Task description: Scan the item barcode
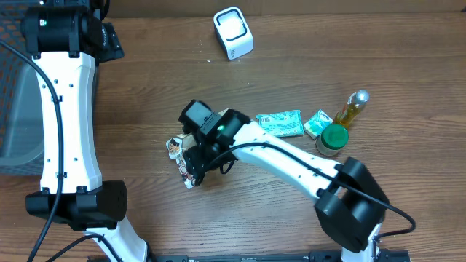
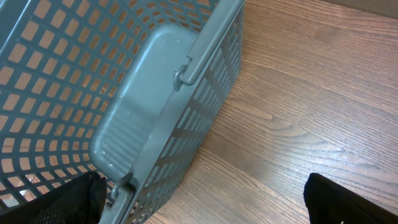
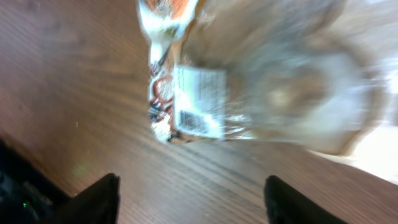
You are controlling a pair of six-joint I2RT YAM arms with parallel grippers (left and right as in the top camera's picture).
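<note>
The item (image 3: pixel 261 81) is a clear plastic packet with a printed, colourful end, and it lies on the wooden table. Its white barcode label (image 3: pixel 199 99) faces up in the right wrist view. From overhead the item (image 1: pixel 177 148) is mostly hidden under my right gripper (image 1: pixel 194 164). My right gripper (image 3: pixel 193 202) is open just in front of the packet, with only bare wood between its fingers. A white scanner (image 1: pixel 233 33) stands at the back of the table. My left gripper (image 2: pixel 205 208) is open above the rim of a basket, holding nothing.
A grey mesh basket (image 2: pixel 155 124) stands at the table's left edge (image 1: pixel 14 94). To the right lie a teal packet (image 1: pixel 280 124), a small green box (image 1: pixel 318 124), a green-lidded jar (image 1: pixel 333 140) and a yellow bottle (image 1: pixel 353 108).
</note>
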